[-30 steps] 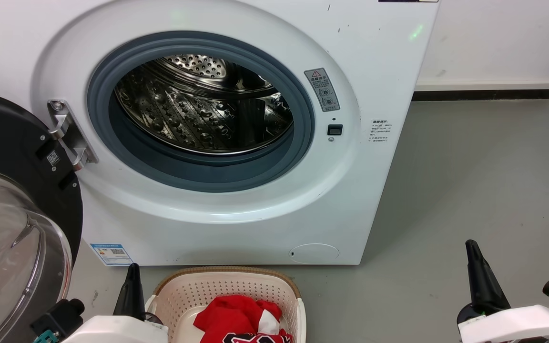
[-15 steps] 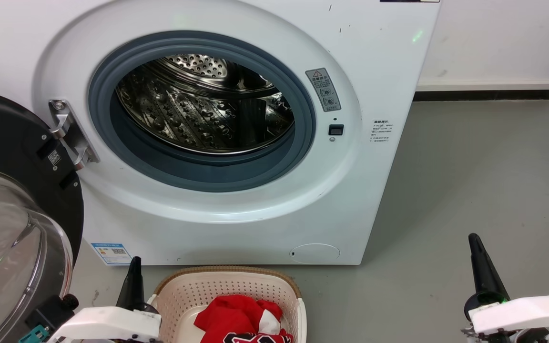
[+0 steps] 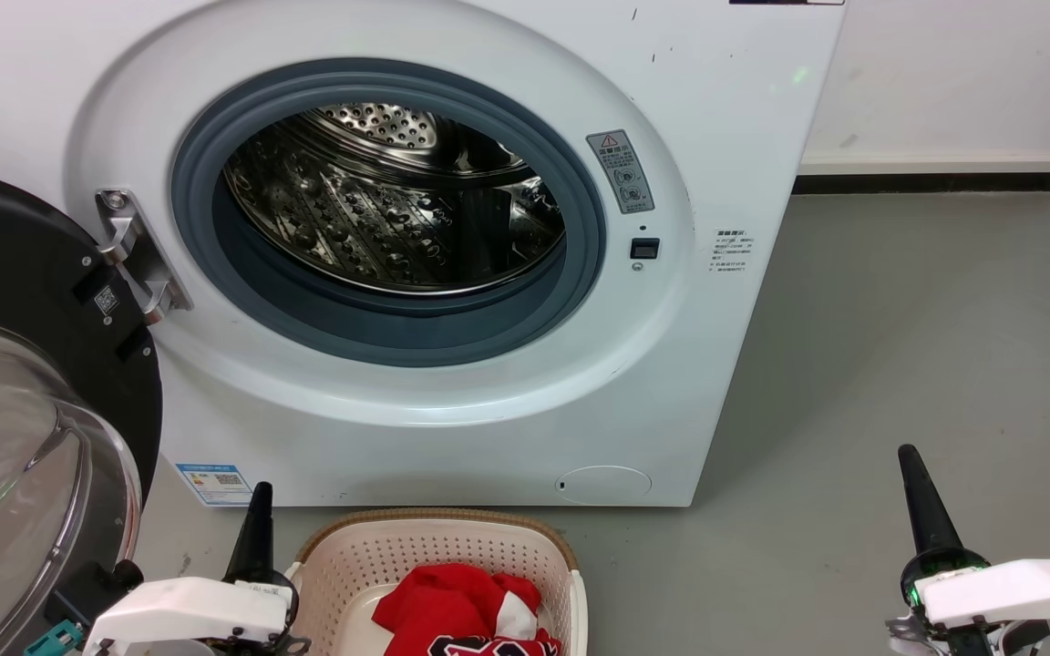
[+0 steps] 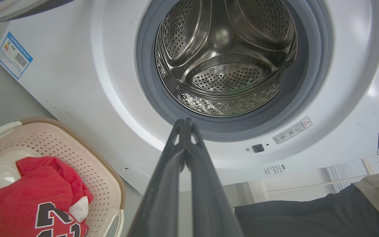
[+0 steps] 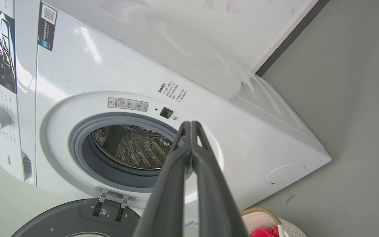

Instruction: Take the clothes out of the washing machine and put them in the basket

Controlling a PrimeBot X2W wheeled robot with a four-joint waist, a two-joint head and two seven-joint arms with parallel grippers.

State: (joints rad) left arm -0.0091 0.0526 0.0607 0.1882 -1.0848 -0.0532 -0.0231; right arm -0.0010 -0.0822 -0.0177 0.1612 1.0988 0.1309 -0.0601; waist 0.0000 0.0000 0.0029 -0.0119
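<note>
Floor point(image 3: 899, 319): washing machine point(image 3: 452, 437) mouth toward basket point(image 3: 434, 558)

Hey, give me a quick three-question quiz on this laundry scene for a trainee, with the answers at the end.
1. Where do the bright red soft clothes lie? A: grey floor. B: small cream perforated plastic basket. C: glass porthole door.
2. True or false: no clothes show in the perforated steel drum of the large white washing machine.
3. Fill in: the left gripper and right gripper both have their fingers ____.
Key: 1 B; 2 true; 3 shut.
</note>
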